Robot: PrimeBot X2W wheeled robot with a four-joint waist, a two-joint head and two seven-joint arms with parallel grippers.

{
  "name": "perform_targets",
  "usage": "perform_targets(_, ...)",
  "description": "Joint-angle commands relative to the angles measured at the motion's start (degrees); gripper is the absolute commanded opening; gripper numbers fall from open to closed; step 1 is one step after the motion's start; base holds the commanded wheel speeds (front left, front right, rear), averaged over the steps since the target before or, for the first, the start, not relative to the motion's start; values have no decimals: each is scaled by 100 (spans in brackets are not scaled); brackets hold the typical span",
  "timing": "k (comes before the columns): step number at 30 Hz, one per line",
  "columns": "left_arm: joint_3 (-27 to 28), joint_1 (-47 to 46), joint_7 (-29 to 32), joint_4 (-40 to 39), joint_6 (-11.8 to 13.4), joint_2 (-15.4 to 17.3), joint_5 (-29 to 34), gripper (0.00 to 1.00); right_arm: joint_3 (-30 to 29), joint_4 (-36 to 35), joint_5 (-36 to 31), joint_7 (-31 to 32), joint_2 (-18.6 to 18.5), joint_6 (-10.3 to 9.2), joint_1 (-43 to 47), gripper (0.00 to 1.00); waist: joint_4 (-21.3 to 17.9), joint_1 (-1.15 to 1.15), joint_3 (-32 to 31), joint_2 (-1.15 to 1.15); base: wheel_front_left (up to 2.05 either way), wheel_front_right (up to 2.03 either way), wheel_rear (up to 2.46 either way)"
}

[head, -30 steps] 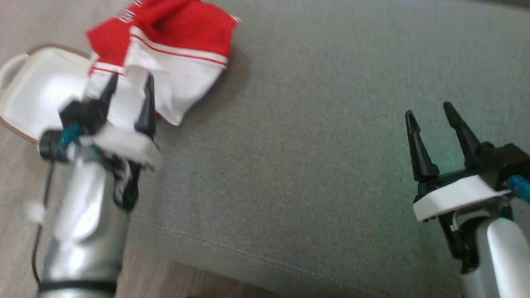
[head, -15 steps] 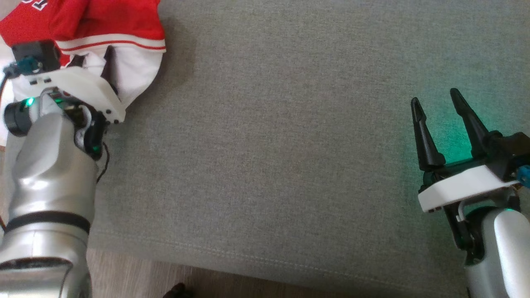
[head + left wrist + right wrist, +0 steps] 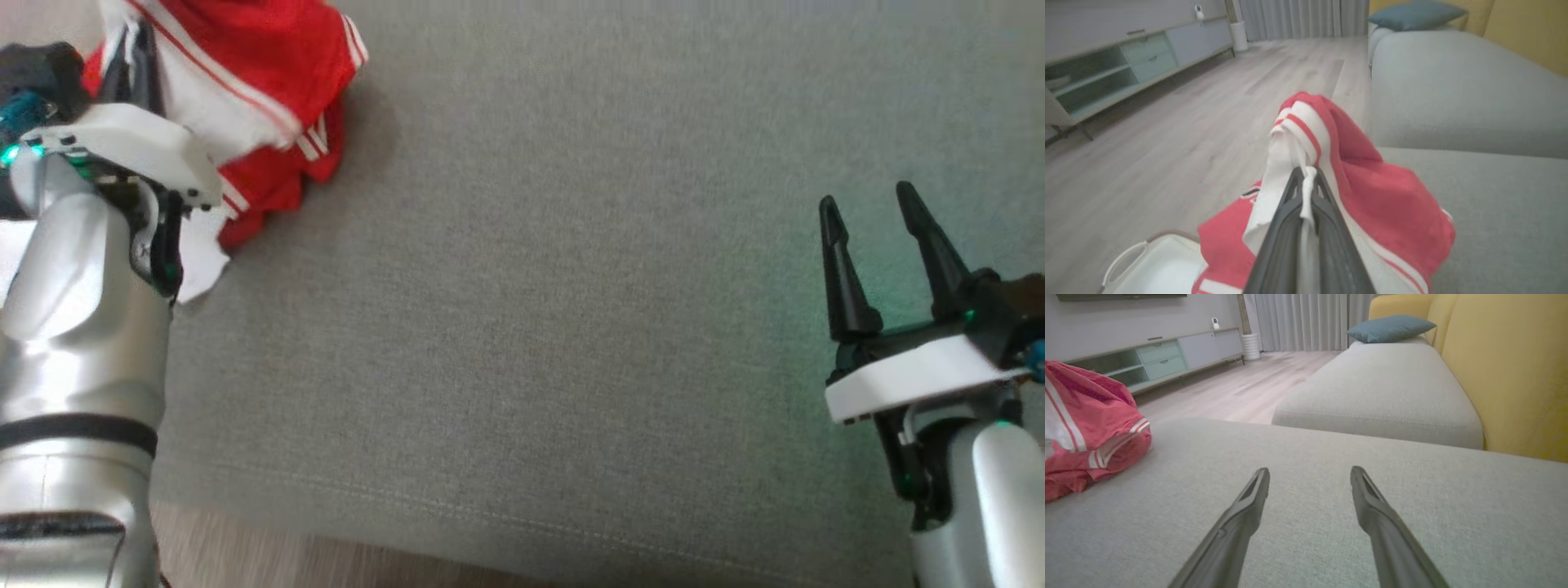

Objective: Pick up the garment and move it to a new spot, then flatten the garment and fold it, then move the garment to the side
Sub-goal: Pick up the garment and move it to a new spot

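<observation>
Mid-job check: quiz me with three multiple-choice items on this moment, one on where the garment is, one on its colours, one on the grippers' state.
1. Where is the garment?
A) at the far left edge of the grey cushion
B) in the cushion's middle
C) at the cushion's right edge

2. What colours is the garment?
A) blue and yellow
B) red and white
C) all black

3. How do the grippers stand?
A) left gripper shut on the garment, right gripper open
B) both open
C) both shut on the garment

Answers:
1 A: the head view shows it bunched at the cushion's far left.
2 B: it is red cloth with white panels and stripes.
3 A: the left wrist view shows white cloth pinched between closed fingers, while the right fingers stand apart over bare cushion.
</observation>
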Motion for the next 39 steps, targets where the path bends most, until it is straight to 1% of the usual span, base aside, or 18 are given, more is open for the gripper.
perform_targets(1, 94, 32, -85, -356, 60, 363, 57, 0, 129, -177, 26, -49, 57, 23, 95, 100, 19, -1, -328, 0, 0, 0, 0)
perform_targets(4, 83, 398, -107, -1029, 107, 380, 83, 0, 119, -155, 40, -89, 139, 23, 214, 100, -22, -1, -675, 0, 0, 0, 0)
perform_targets(8, 22, 1072, -112, -2043, 143, 322, 75, 0, 112, -140, 74, -114, 240, 23, 413, 100, -133, -1, -1093, 0, 0, 0, 0)
perform_targets(12, -120, 1784, 143, -3144, 187, 216, 49, 0, 113, -162, 116, -106, 305, 23, 592, 100, -314, -1, -1360, 0, 0, 0, 0)
perform_targets(17, -453, 2555, 601, -4442, 192, -17, -2, 0, 150, -223, 158, -76, 347, 23, 709, 100, -718, -1, -1456, 0, 0, 0, 0)
perform_targets(20, -750, 2822, 795, -4919, 133, -220, -39, 0, 183, -279, 161, -62, 358, 23, 684, 100, -1078, -1, -1406, 0, 0, 0, 0)
perform_targets(24, -1220, 2898, 936, -5075, -12, -508, -88, 0, 220, -327, 182, -61, 364, 23, 579, 100, -1663, -1, -1258, 0, 0, 0, 0)
perform_targets(30, -1964, 2573, 916, -4876, -169, -779, -152, 0, 278, -313, 341, -122, 367, 23, 482, 100, -2576, -1, -994, 0, 0, 0, 0)
perform_targets(32, -2183, 2413, 877, -4798, -182, -821, -201, 0, 296, -293, 411, -156, 367, 23, 474, 100, -2836, -1, -894, 0, 0, 0, 0)
perform_targets(33, -2183, 2413, 877, -4798, -182, -821, -201, 0, 296, -293, 411, -156, 367, 23, 474, 100, -2836, -1, -894, 0, 0, 0, 0)
perform_targets(34, -2289, 2321, 861, -4753, -181, -836, -230, 0, 301, -279, 427, -172, 367, 23, 469, 100, -2960, -1, -837, 0, 0, 0, 0)
perform_targets(35, -2483, 2121, 828, -4679, -156, -853, -290, 0, 313, -247, 494, -215, 368, 23, 443, 100, -3194, -1, -705, 0, 0, 0, 0)
perform_targets(39, -2811, 1695, 779, -4552, -50, -863, -461, 0, 327, -167, 621, -340, 368, 23, 363, 100, -3552, -1, -409, 0, 0, 0, 0)
